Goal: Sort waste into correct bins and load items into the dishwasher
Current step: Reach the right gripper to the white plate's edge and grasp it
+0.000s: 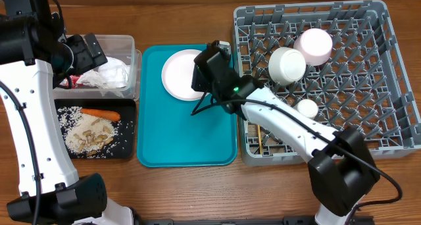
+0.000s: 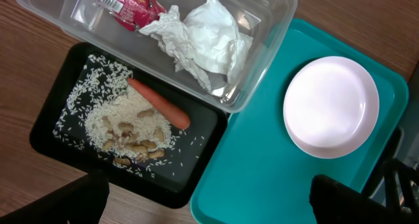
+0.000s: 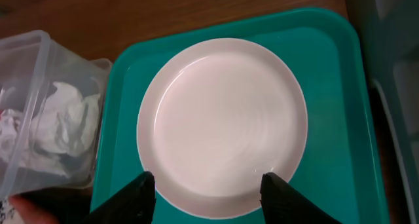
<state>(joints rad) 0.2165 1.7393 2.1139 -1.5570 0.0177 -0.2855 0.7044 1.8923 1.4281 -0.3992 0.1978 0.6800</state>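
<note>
A round white plate (image 1: pixel 179 74) lies on the teal tray (image 1: pixel 184 146); it also shows in the right wrist view (image 3: pixel 222 122) and the left wrist view (image 2: pixel 331 107). My right gripper (image 3: pixel 206 179) is open, its fingertips over the plate's near rim. My left gripper (image 2: pixel 209 198) is open and empty, high above the bins. The clear tub (image 1: pixel 129 60) holds the red wrapper (image 2: pixel 124 2) and crumpled white paper (image 2: pixel 206 37). The black tray (image 1: pixel 128 146) holds the carrot (image 2: pixel 159 104), rice and beige scraps (image 2: pixel 131 142). The grey rack (image 1: pixel 388 67) holds a bowl (image 1: pixel 287 65), cup (image 1: pixel 306 108) and chopsticks (image 1: pixel 259 141).
A pale pink bowl (image 1: pixel 314 45) lies in the rack beside the white bowl. The tub and black tray stand side by side at the left of the teal tray. Wooden tabletop (image 1: pixel 197 192) surrounds everything.
</note>
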